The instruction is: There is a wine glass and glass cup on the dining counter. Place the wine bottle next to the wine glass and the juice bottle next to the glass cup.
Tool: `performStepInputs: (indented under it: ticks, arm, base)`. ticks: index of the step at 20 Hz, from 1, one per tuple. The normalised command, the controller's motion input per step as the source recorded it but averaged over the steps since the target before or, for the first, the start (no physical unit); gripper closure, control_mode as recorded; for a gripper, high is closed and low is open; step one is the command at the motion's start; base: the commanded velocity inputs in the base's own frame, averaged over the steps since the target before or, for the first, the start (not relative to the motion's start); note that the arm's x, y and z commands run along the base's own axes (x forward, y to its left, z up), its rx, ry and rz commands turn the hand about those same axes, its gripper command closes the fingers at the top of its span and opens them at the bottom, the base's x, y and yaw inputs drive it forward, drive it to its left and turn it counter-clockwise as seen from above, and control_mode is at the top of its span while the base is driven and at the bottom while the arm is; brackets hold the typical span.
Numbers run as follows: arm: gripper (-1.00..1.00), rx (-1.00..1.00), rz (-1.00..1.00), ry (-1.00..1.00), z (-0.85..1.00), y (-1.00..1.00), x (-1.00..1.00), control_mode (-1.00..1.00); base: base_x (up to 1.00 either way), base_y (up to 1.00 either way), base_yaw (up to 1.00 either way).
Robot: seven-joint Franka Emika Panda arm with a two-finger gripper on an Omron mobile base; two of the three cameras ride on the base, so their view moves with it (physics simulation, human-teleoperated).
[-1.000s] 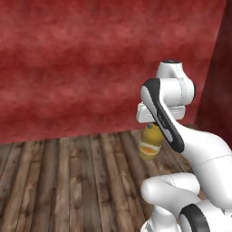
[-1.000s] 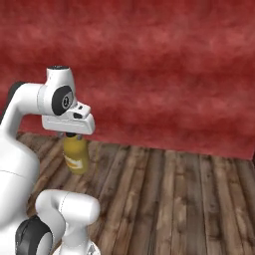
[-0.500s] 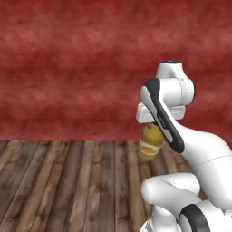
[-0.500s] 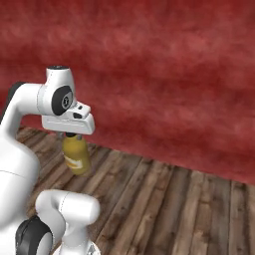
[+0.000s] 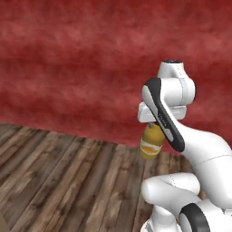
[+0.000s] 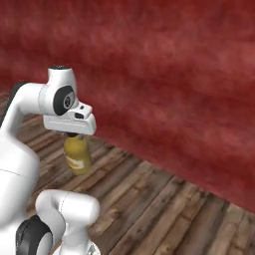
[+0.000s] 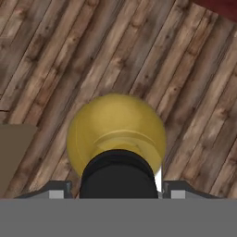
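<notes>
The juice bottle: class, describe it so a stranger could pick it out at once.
Start at the white robot arm before the red wall. Beneath its claw hangs the juice bottle, clear of the wooden plank floor. It is squat and yellow-orange with a black cap, the only brightly coloured thing there.

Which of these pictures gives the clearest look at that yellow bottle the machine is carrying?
The right base view: the juice bottle hangs upright under the gripper, body and label unobstructed. In the left base view the arm hides its top. The hand view looks straight down on its black cap and rounded shoulders.
</notes>
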Motion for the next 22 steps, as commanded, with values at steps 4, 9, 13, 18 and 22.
performStepInputs:
  ticks: [4,9,13,18,22]
  arm:
    - [1.00,0.00,0.00,0.00,0.00,0.00,0.00,1.00]
    - [1.00,0.00,0.00,0.00,0.00,0.00,0.00,1.00]
    - [1.00,0.00,0.00,0.00,0.00,0.00,0.00,1.00]
    - [1.00,0.00,0.00,0.00,0.00,0.00,0.00,1.00]
    - [1.00,0.00,0.00,0.00,0.00,0.00,0.00,1.00]
  base:
    - [0.49,-0.08,0.58]
    - [0.52,-0.09,0.53]
    - [0.54,-0.10,0.50]
    - [0.54,-0.12,0.43]
    - [0.67,-0.17,0.27]
